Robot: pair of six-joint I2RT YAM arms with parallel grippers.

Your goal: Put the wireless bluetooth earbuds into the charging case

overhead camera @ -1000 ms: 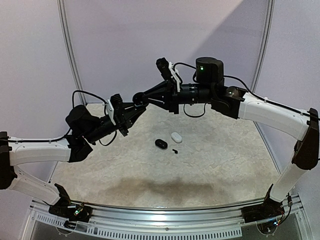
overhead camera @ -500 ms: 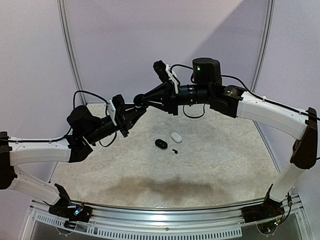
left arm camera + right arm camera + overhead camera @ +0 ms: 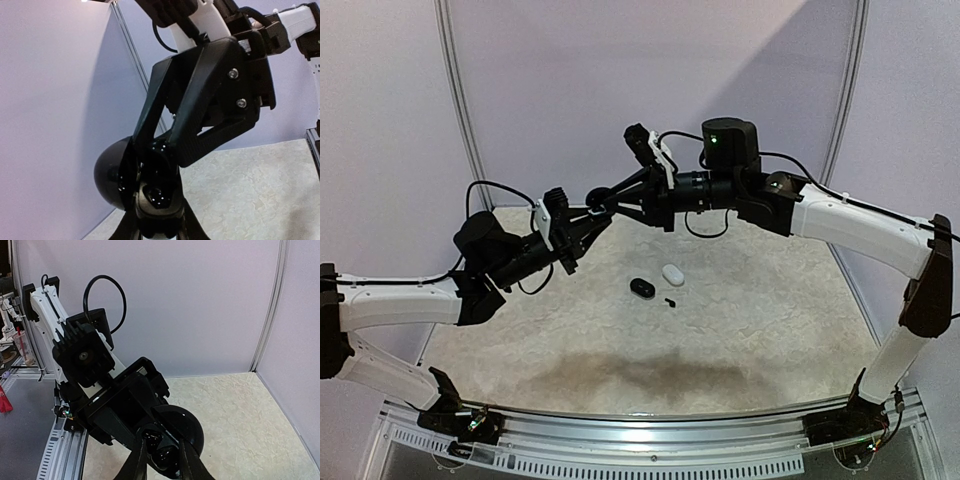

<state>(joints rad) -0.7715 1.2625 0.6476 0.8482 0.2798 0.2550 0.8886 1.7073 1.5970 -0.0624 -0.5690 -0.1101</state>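
**A:** What's the setting?
**B:** A pale mottled bench [image 3: 770,330] boxed in by lilac walls.
**A:** And the earbuds?
**B:** One small black earbud [image 3: 670,301] lies mid-bench, just beside a black oval piece [image 3: 641,287]. A white oval piece [image 3: 673,273] is near them.
**A:** The charging case?
**B:** A glossy black round case [image 3: 187,427], held up in the air well above the bench. The left fingers [image 3: 588,216] are clenched on it.
**A:** The right fingers [image 3: 610,203]?
**B:** Their tips sit at the case, close on either side of a shiny black part of it. Whether they pinch it, I cannot tell.
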